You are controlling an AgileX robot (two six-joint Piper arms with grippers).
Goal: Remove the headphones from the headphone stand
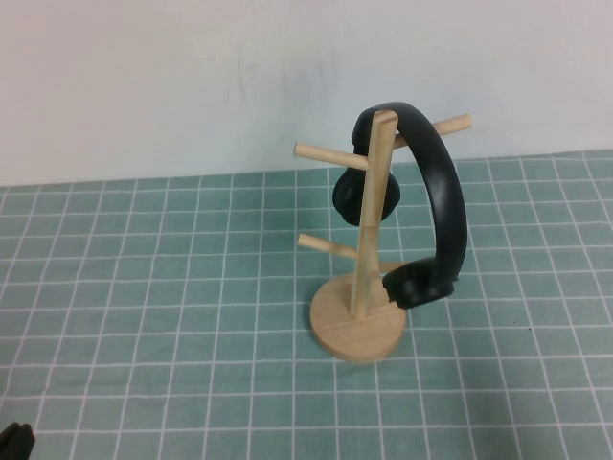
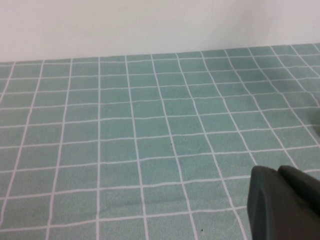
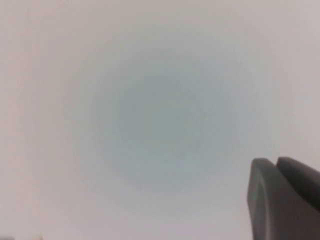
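Note:
The light wooden headphone stand stands upright on the green gridded mat, right of centre. The black headphones hang on it, the headband looped over the post's top and upper pegs. One ear cup sits behind the post and the other hangs low on the right, just above the round base. My left gripper is shut and empty over bare mat; a tip of it shows at the high view's near left corner. My right gripper is shut and empty, outside the high view.
The green mat with white grid lines covers the table up to a pale wall at the back. The right wrist view shows only a blank pale surface.

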